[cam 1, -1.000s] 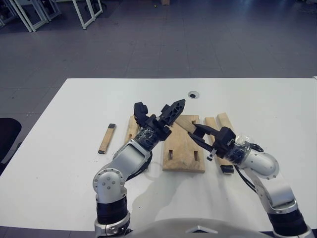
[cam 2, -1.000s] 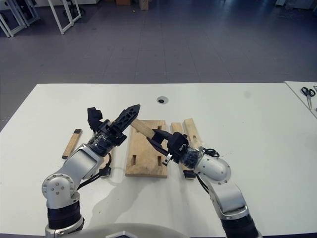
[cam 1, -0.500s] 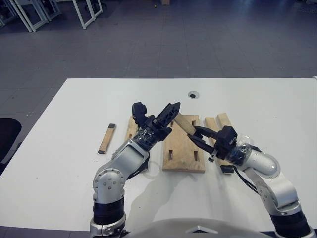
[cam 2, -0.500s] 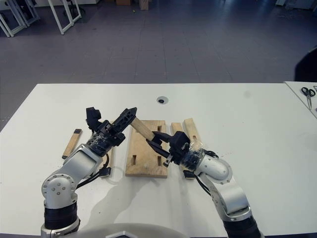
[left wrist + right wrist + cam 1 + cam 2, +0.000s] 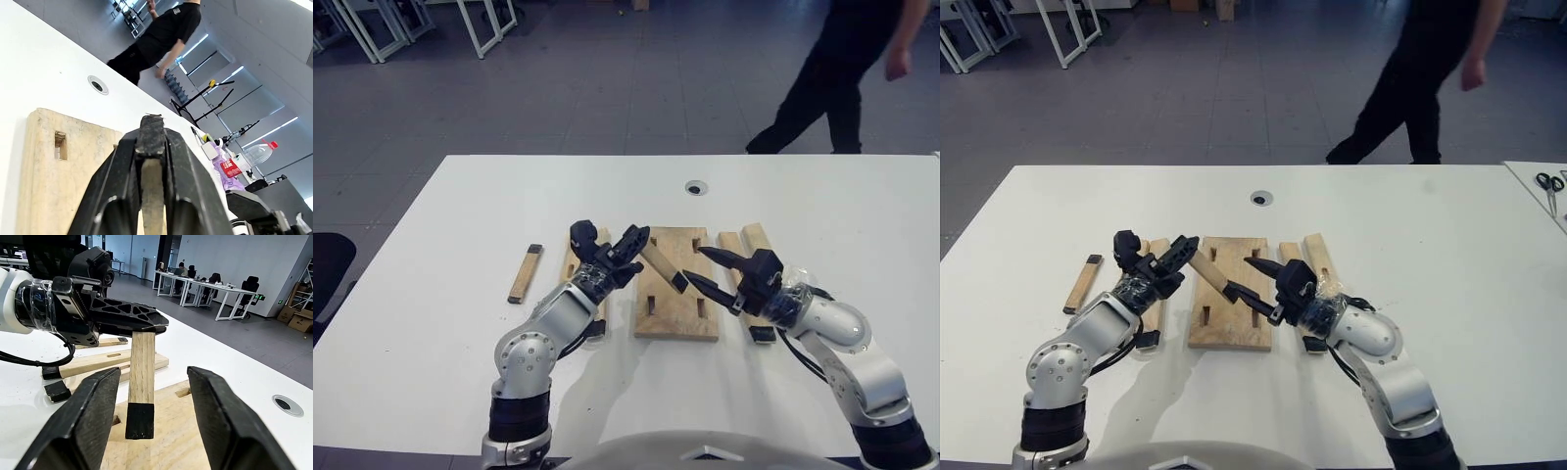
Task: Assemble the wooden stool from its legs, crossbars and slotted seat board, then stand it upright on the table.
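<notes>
The left gripper [image 5: 631,243] was clamped on the upper end of a crossbar [image 5: 663,268], above the board [image 5: 674,311] lying flat on the table. The crossbar's long axis slanted down and toward the right gripper [image 5: 697,264], black-capped end lowest. That gripper stood wide, its jaws flanking the cap without touching. The right arm was nearer the cap.

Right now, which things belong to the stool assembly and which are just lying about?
Part of the job: seat board; crossbar held in the left gripper; right gripper, open beside the crossbar's black end; loose stick at far left; sticks right of the board.
Lying about: scissors at the far right; cable hole behind the board.
</notes>
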{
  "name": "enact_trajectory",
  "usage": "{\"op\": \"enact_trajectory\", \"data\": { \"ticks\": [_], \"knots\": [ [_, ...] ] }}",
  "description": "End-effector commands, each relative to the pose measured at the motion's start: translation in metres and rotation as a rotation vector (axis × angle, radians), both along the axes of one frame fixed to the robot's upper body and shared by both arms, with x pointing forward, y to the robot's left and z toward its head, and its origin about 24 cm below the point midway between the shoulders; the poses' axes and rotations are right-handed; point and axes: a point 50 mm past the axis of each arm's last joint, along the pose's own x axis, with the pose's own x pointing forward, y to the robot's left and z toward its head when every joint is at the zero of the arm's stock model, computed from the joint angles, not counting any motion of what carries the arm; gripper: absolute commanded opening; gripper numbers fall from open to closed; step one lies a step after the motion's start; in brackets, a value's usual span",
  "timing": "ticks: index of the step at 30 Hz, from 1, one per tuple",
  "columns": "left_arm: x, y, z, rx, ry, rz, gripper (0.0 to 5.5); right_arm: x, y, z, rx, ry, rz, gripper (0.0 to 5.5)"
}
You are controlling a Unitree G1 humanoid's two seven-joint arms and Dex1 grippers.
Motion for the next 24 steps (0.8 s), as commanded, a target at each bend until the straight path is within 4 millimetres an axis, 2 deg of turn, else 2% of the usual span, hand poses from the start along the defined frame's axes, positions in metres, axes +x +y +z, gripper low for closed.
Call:
{"op": "enact_trajectory", "data": {
  "ticks": [1,5,9,13,18,24],
  "knots": [
    [0.007,0.025,0.009,0.028,-0.05,0.157,0.43,0.004,-0.013,-0.008,-0.1,0.007,-0.074,3.0],
    [0.008,0.073,0.02,0.287,-0.151,0.45,0.43,0.01,-0.024,-0.017,-0.129,0.033,-0.195,3.0],
    [-0.002,0.097,0.013,0.527,-0.156,0.585,0.43,0.01,-0.026,-0.023,-0.152,0.049,-0.242,3.0],
    [-0.011,0.106,-0.001,0.596,-0.125,0.605,0.43,0.007,-0.026,-0.026,-0.167,0.057,-0.248,3.0],
    [-0.013,0.108,-0.016,0.588,-0.09,0.61,0.43,0.009,-0.026,-0.027,-0.183,0.054,-0.237,3.0],
    [-0.008,0.107,-0.012,0.568,-0.117,0.635,0.43,0.009,-0.027,-0.029,-0.195,0.056,-0.228,3.0]
  ]
}}
